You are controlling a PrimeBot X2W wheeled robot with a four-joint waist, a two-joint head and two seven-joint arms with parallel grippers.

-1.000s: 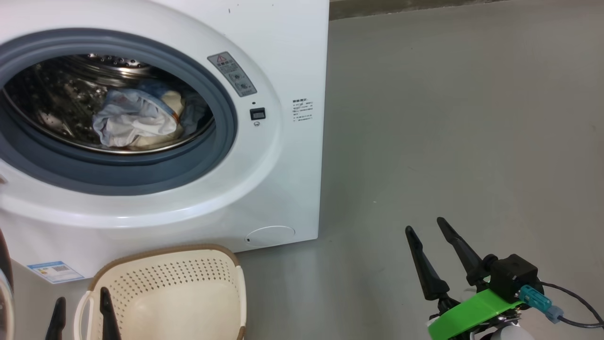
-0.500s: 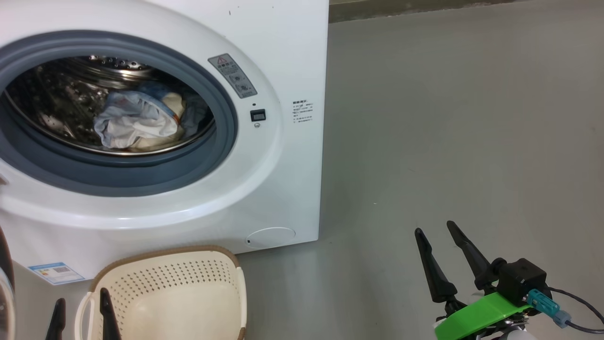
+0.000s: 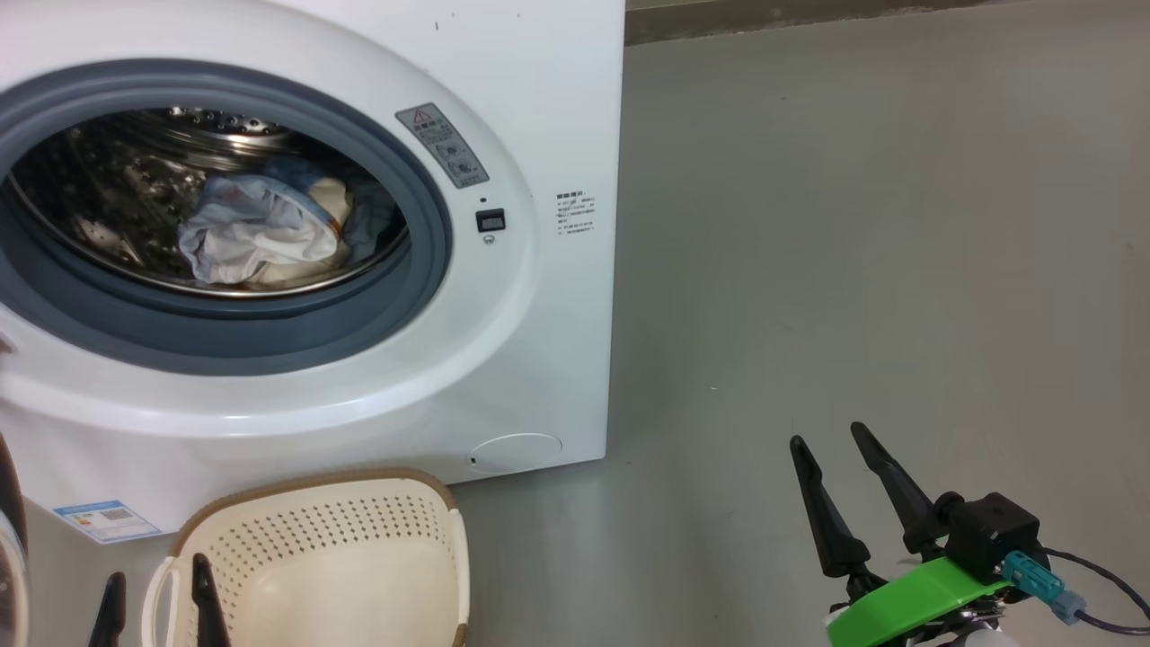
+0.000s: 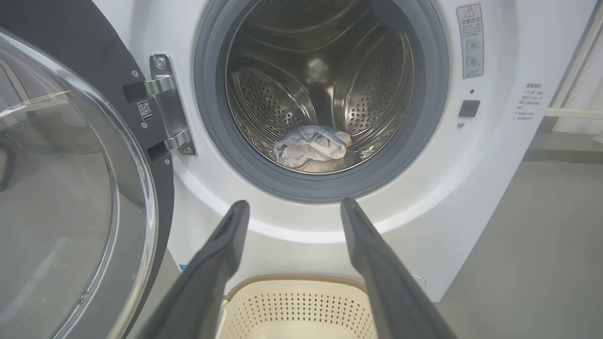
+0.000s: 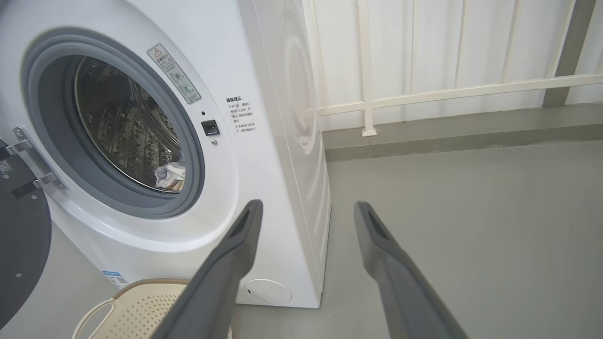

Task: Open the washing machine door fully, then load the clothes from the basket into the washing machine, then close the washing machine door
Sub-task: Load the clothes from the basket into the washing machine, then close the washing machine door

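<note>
Loading appears complete (a judgement): the light blue and cream clothes (image 3: 256, 238) lie at the bottom of the steel drum (image 4: 282, 94) in the big white front-loading washing machine (image 3: 539, 90). The cream perforated plastic basket (image 3: 314, 539) at its front edge looks empty. Left gripper (image 4: 294, 203) and right gripper (image 3: 827, 434): wide, holding nothing. Next move: push the black-rimmed glass washing machine door (image 4: 70, 188), hinged left, shut.

door (image 4: 61, 197) aside, drum opening (image 4: 282, 94) unobstructed, basket (image 4: 301, 303) below

Smooth grey floor (image 3: 853, 225), white railing (image 5: 365, 70) before pale wall (image 5: 471, 47), perhaps panelled, grey kerb (image 5: 447, 135)
</note>
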